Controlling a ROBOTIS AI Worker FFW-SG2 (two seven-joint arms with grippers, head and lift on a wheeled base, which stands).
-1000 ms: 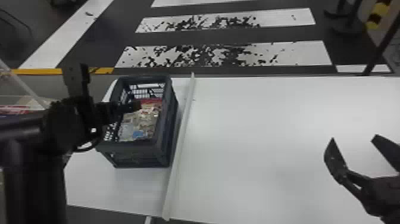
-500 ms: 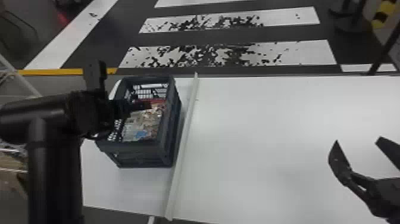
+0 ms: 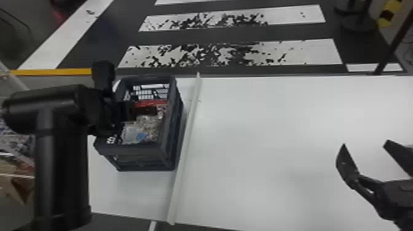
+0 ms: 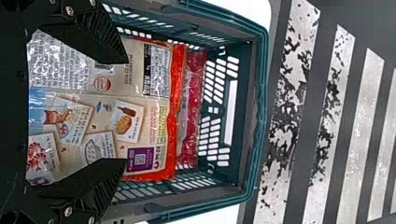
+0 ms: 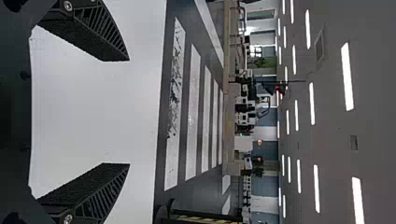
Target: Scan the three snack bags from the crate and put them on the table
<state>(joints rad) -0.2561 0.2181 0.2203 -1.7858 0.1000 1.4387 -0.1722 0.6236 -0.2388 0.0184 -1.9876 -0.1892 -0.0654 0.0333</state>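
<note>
Head view: the slatted plastic crate [image 3: 129, 149] sits at 9 o'clock on the white table [image 3: 276, 153], with the snack bags [image 3: 149, 123] inside. The left gripper [image 4: 126, 111] is open over the cream snack bag with red-orange edging [image 4: 159, 112]; contact cannot be confirmed. A red snack bag [image 4: 192, 107] lies directly behind. The right gripper [image 3: 366, 143] is idle at 4 o'clock, fingers apart, empty.

Caution: closing off-centre may pinch two bags together or slip on the glossy film. Lifting without clearance may snag a bag on the crate rim. A folded or finger-covered code may prevent scanning.

Labelling: the cream bag carries small printed text, illustrated preparation panels [image 4: 128, 121] and a square code on purple [image 4: 140, 159]. Fine print is too small to read reliably.
</note>
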